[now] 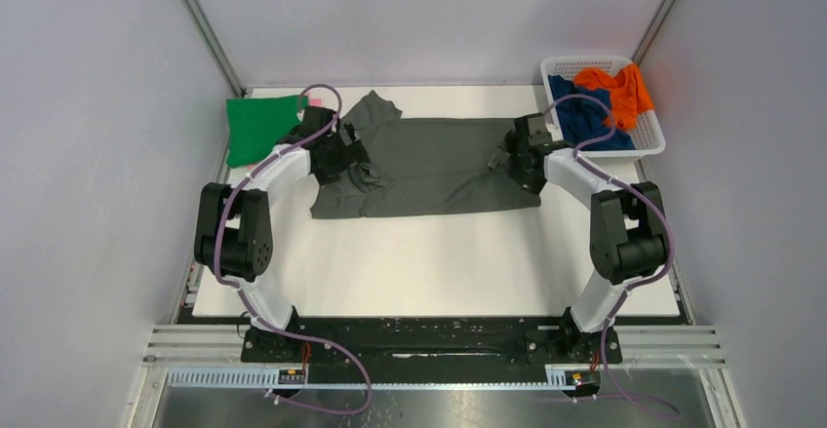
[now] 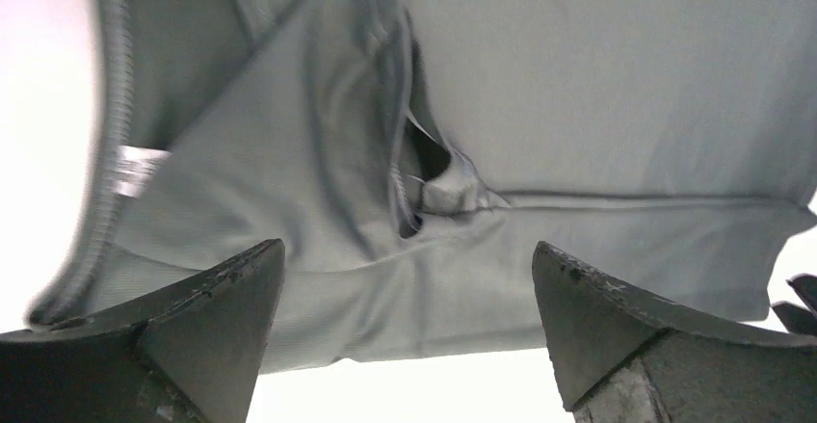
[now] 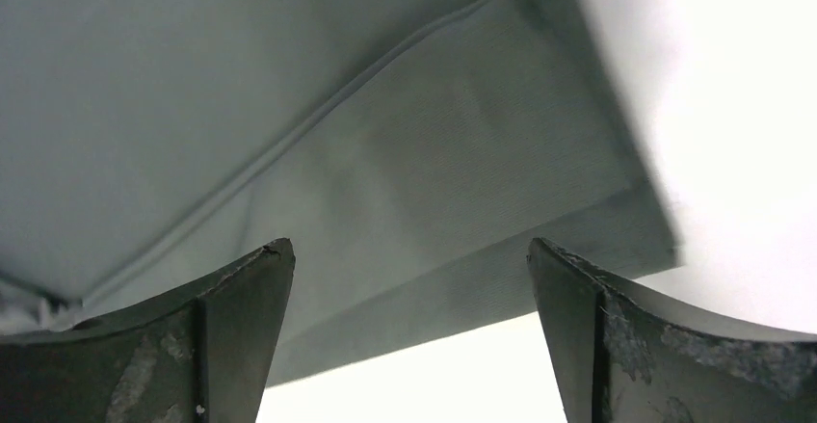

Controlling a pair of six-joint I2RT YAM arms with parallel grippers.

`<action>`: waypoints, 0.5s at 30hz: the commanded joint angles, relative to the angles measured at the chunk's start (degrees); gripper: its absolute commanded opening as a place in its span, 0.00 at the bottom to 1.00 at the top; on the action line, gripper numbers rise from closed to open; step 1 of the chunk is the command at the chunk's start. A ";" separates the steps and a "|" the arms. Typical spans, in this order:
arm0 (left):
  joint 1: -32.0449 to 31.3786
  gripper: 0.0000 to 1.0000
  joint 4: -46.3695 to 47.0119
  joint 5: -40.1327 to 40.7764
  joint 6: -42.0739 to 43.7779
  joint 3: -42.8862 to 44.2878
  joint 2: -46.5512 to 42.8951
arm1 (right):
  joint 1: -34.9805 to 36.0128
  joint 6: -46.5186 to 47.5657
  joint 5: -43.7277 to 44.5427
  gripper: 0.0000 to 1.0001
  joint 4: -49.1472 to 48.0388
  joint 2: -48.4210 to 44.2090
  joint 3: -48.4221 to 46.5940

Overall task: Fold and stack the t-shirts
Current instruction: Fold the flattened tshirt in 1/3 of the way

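A green shirt (image 1: 255, 126) is lying at the far-left corner. The left gripper (image 2: 409, 259) is hovering wide open over the collar end of the grey shirt (image 1: 439, 165), which is spreading along the far edge. The right gripper (image 3: 409, 254) is gaping equally wide over its hem corner. White table (image 1: 439, 262) is showing toward the near edge.

**A robotics lab cell, not a laundry room**

We read this as a robotics lab test cell. Plain grey panels (image 1: 88, 106) close it in at the back and on both sides, framed by bare aluminium posts (image 1: 203, 26). A white table (image 1: 429, 262) fills the floor of the cell. At its near edge, slotted metal rails (image 1: 185, 345) carry the left arm (image 1: 239, 228) and the right arm (image 1: 624, 233), with purple cables (image 1: 322, 87) looped loosely along them. The only homely things we see are a dark grey t-shirt (image 1: 439, 165), a green t-shirt (image 1: 258, 126), a pink cloth, and a white plastic basket (image 1: 585, 60) holding an orange t-shirt (image 1: 619, 87) and a navy t-shirt (image 1: 585, 116).
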State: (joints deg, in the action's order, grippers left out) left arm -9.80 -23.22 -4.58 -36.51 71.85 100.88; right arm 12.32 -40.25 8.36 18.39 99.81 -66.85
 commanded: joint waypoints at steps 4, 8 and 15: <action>-2.89 0.99 9.03 -8.36 -4.14 -2.21 2.24 | 5.79 2.62 -6.09 0.99 -2.09 3.27 -0.76; -3.27 0.99 12.07 -9.44 -5.61 -0.35 5.77 | 6.01 2.79 -3.89 1.00 -2.63 2.16 0.86; -3.56 0.99 13.14 -12.37 -7.23 7.68 13.20 | 5.96 4.50 -0.48 0.99 -1.01 1.50 -0.09</action>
State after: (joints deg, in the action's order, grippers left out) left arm -13.15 -14.61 -13.52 -41.93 73.28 111.63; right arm 18.37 -37.45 4.93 16.93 102.91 -66.06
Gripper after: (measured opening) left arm 0.989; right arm 0.993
